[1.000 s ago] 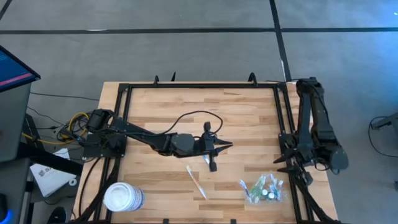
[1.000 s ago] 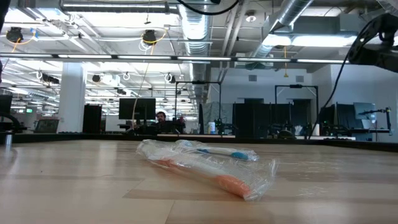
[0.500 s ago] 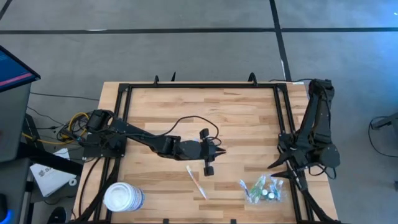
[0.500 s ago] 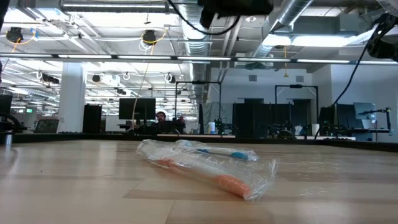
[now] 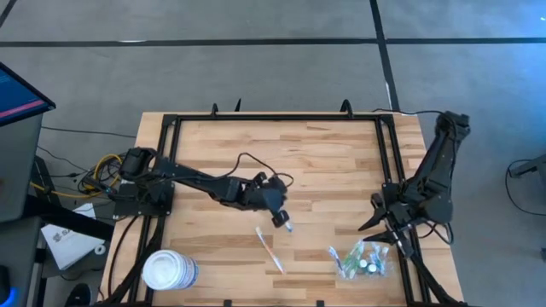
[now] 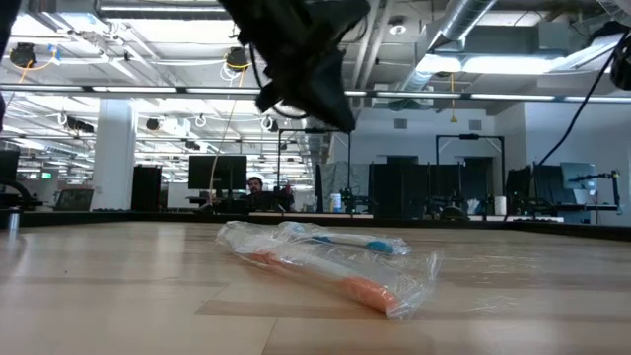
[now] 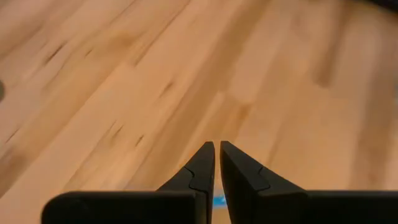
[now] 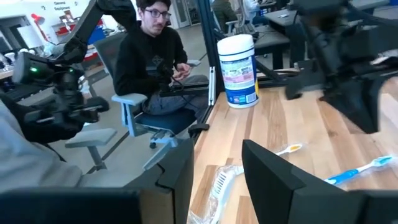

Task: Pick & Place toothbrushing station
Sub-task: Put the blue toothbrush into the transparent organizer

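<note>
Lying near the table's [image 5: 324,162] front right corner, the toothbrushing station [image 5: 360,260] is a small clear plastic holder with green and blue bits showing through it; it sits flat on the wood and nothing is touching it, so the pick looks not yet made.

Just beside it, on the side toward the table's back edge, hangs the right end effector [image 5: 382,232], fingers only partly open and holding nothing; in its wrist view the right end effector [image 8: 214,152] frames a pale, see-through item on the wood, probably the station, which suggests the jaws are parted so as to come down astride it.

Farther toward the middle, a loose toothbrush [image 5: 269,247] lies on the boards; the left end effector [image 5: 279,218] points down just beside its nearer end, tips drawn almost together with only a hairline gap; the left wrist view [image 7: 217,146] shows bare wood ahead and nothing gripped, though a sliver of blue under the fingers cannot be identified.

At the front left corner stands a large white round tub [image 5: 169,271], well apart from both arms.
</note>
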`<control>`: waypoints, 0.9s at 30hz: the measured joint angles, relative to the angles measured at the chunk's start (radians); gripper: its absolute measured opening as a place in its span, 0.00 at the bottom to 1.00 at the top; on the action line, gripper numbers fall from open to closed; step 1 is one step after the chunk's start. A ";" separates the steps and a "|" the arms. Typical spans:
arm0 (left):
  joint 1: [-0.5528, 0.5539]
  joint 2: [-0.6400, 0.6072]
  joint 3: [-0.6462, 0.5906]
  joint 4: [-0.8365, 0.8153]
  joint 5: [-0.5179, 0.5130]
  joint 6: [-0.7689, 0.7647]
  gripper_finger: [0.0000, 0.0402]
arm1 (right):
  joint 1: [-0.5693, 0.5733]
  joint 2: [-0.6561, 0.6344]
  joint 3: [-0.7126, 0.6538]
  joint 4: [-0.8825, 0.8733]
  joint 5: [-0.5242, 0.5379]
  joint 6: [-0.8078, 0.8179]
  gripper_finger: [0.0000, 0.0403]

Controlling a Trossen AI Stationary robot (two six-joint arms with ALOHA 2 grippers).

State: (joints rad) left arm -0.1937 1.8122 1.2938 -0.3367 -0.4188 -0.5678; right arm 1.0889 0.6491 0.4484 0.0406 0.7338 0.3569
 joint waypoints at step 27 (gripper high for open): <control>0.114 -0.101 -0.342 0.052 0.077 -0.254 0.34 | -0.044 0.000 0.000 -0.010 -0.058 0.028 0.31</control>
State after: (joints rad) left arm -0.0796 1.7113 0.9517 -0.2852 -0.3421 -0.8214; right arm 1.0451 0.6491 0.4484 0.0307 0.6762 0.3851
